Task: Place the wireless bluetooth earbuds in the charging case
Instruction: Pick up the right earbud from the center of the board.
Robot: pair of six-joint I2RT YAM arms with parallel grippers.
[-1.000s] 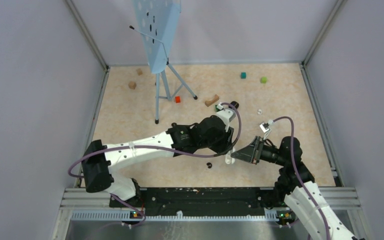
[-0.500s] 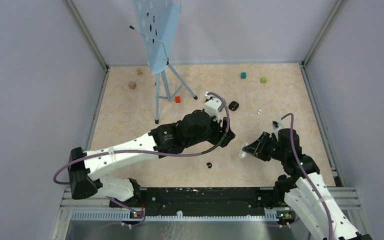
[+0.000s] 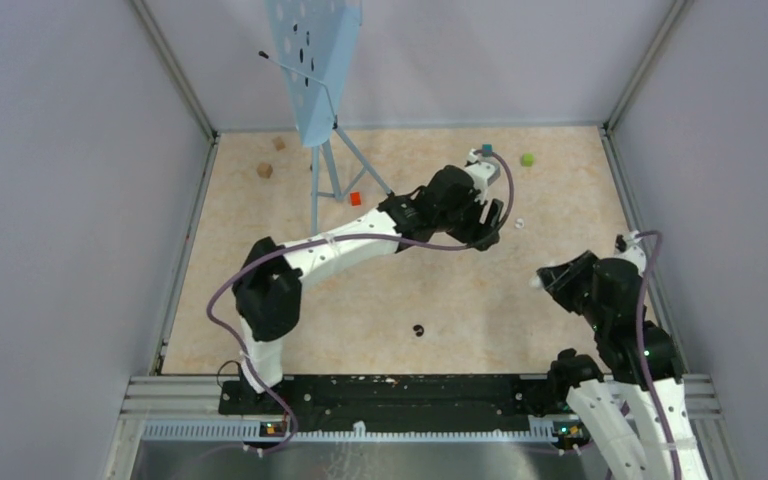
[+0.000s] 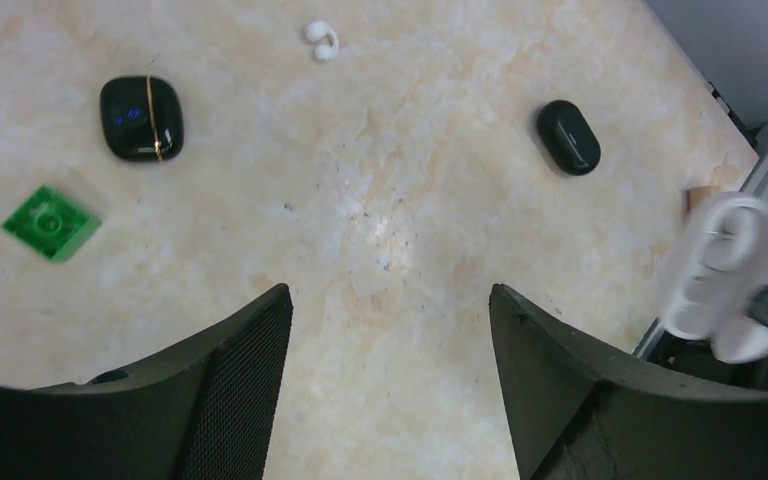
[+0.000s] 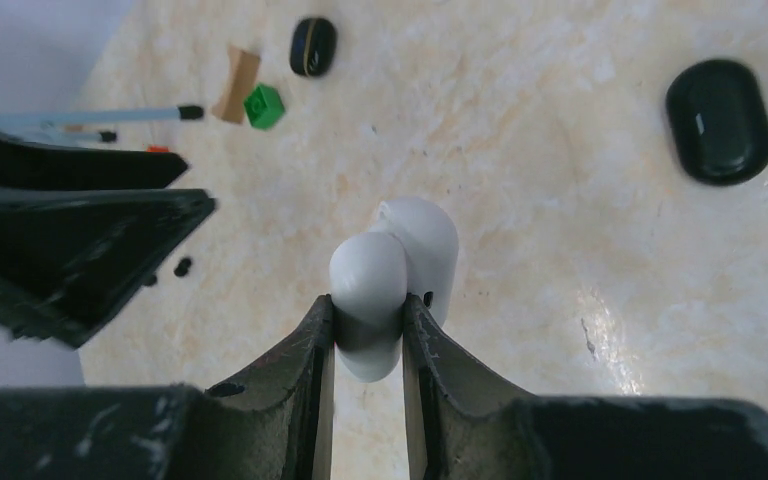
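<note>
One green block (image 4: pixel 50 222) near a black case (image 4: pixel 141 118); white earbud (image 4: pixel 320 41) well apart.

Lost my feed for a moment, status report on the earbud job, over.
Left gripper open, above table. Right gripper shut on white charging case. White earbud loose on table, ahead of left gripper, unobstructed.

No legible text, labels, numbers or signs visible.

A beige marbled table (image 3: pixel 260 260) is seen bearing a blue stand (image 3: pixel 314 195). Left of the stand two wooden blocks (image 3: pixel 264 170) are laid; just right, a red cube (image 3: pixel 355 198); far right, a green cube (image 3: pixel 527 159) and white earbuds (image 3: pixel 518 223); nearer and rightward, a black earbud (image 3: pixel 418 329).
</note>
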